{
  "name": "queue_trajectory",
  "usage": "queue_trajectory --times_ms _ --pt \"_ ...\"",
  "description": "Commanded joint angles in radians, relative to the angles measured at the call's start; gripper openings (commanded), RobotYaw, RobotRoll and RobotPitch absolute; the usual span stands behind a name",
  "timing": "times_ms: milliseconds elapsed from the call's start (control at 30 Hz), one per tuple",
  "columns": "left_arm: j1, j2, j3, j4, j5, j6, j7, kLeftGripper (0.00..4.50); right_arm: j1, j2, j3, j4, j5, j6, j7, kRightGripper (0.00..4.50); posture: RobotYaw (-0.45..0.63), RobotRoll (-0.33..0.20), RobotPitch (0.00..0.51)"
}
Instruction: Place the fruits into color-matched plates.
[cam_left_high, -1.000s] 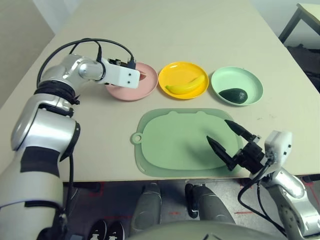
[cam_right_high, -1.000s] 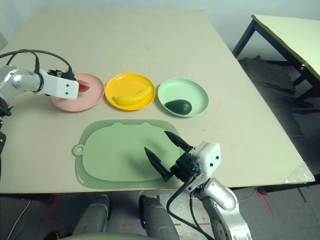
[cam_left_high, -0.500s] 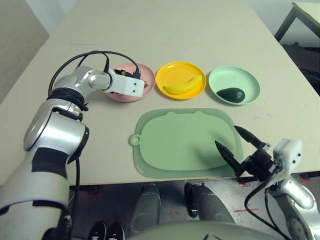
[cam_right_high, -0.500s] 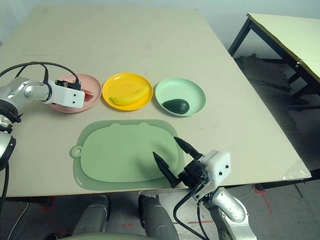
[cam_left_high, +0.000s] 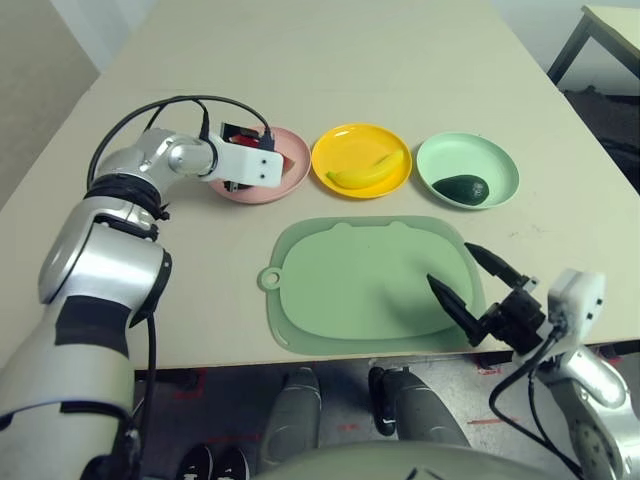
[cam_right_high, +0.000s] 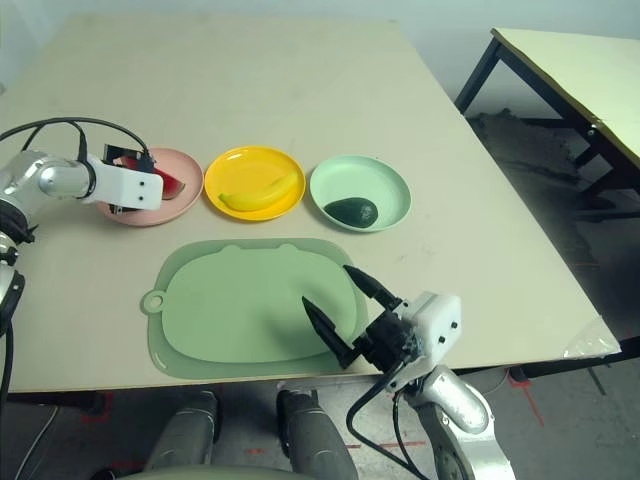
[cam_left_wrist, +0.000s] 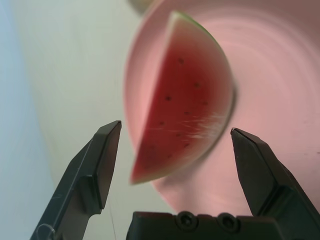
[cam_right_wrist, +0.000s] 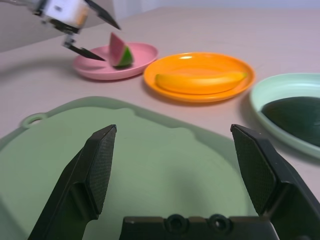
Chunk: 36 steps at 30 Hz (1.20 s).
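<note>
Watermelon wedge (cam_left_wrist: 185, 95) sits in pink plate (cam_right_wrist: 145, 52), left gripper (cam_left_wrist: 175, 150) jaws spread wide around it, not touching. Right gripper (cam_right_wrist: 175, 165) jaws apart, empty, over green mat (cam_left_high: 340, 290).

My left tool (cam_left_wrist: 170, 145) has spread its fingers, leaving the watermelon wedge (cam_left_wrist: 185, 120) resting free on the pink plate (cam_left_high: 290, 180).

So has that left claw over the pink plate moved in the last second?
Only slightly. The left gripper is still over the pink plate, open, leaving the watermelon wedge lying on it.
</note>
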Motion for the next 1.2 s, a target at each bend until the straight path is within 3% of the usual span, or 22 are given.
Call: queue_trajectory --times_ms 33,167,300,433,533,633,867,1200 --pt "0.023 0.044 0.132 -0.072 -0.180 -0.017 -0.134 4.47 -0.059 -0.030 -0.114 0.122 0.049 0.013 -0.013 4.50 -0.02 0.000 0.163" --pt "0.218 0.126 0.347 -0.343 -0.483 0.149 -0.285 4.47 -0.163 -0.048 -0.307 0.356 0.133 0.006 -0.058 4.50 -0.04 0.000 0.156" --pt "0.612 0.193 0.613 -0.834 -0.735 0.522 -0.228 4.47 -0.148 -0.078 -0.408 0.486 0.151 -0.046 0.022 4.50 -0.02 0.000 0.149" --pt "0.928 0.130 0.849 -1.199 -0.886 0.840 -0.071 4.47 -0.143 -0.099 -0.452 0.635 0.122 -0.122 0.086 4.50 0.01 0.000 0.150" --pt "1.057 0.038 0.959 -1.336 -0.959 0.986 0.046 4.47 -0.185 -0.140 -0.464 0.788 0.090 -0.201 0.141 4.50 0.02 0.000 0.156" --pt "1.118 -0.049 0.992 -1.359 -0.976 1.040 0.130 4.47 -0.250 -0.186 -0.469 0.938 0.072 -0.273 0.200 4.50 0.02 0.000 0.160" --pt "1.212 -0.180 0.949 -1.276 -0.873 1.027 0.269 4.47 -0.315 -0.244 -0.473 1.155 0.053 -0.414 0.309 4.50 0.02 0.000 0.164" --pt "1.294 -0.210 0.862 -1.234 -0.788 0.936 0.261 4.47 -0.360 -0.245 -0.449 1.235 0.044 -0.468 0.344 4.50 0.04 0.000 0.168"
